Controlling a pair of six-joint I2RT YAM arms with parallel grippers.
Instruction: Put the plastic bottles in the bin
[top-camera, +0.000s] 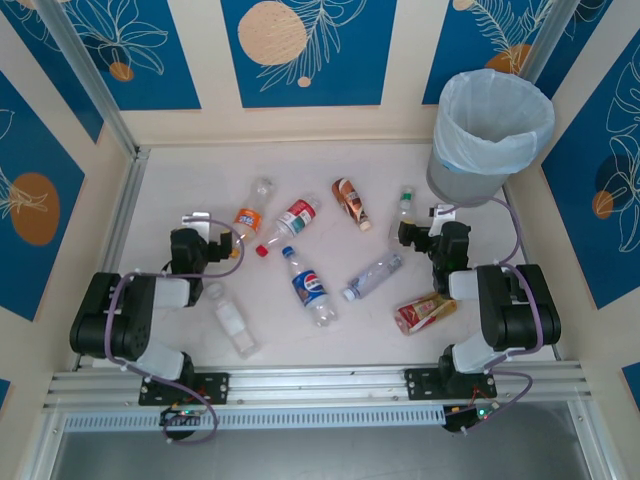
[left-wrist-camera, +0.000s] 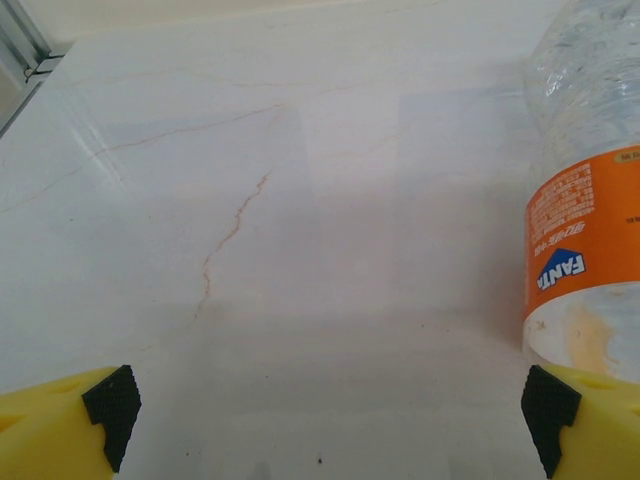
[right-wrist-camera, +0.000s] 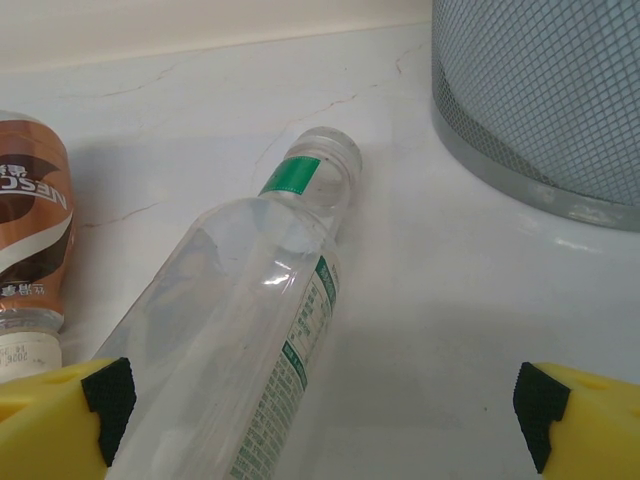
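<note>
entry: green-labelled bottle (right-wrist-camera: 260, 330) is lying on the surface (right-wrist-camera: 450, 300), partly between the spread right fingers (right-wrist-camera: 108, 405), long axis running ahead toward the bin (right-wrist-camera: 540, 100); left fingers (left-wrist-camera: 110, 400) are gaping, holding nothing, beside orange-labelled bottle (left-wrist-camera: 585, 230).

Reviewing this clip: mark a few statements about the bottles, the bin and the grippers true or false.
1. The left gripper and the right gripper both have their fingers open and hold nothing. True.
2. The green-labelled bottle lies between the brown-labelled bottle and the bin. True.
3. The bin stands at the far left corner. False: it stands at the far right corner of the table.
4. The Pepsi bottle stands upright. False: the Pepsi bottle lies on its side.
</note>
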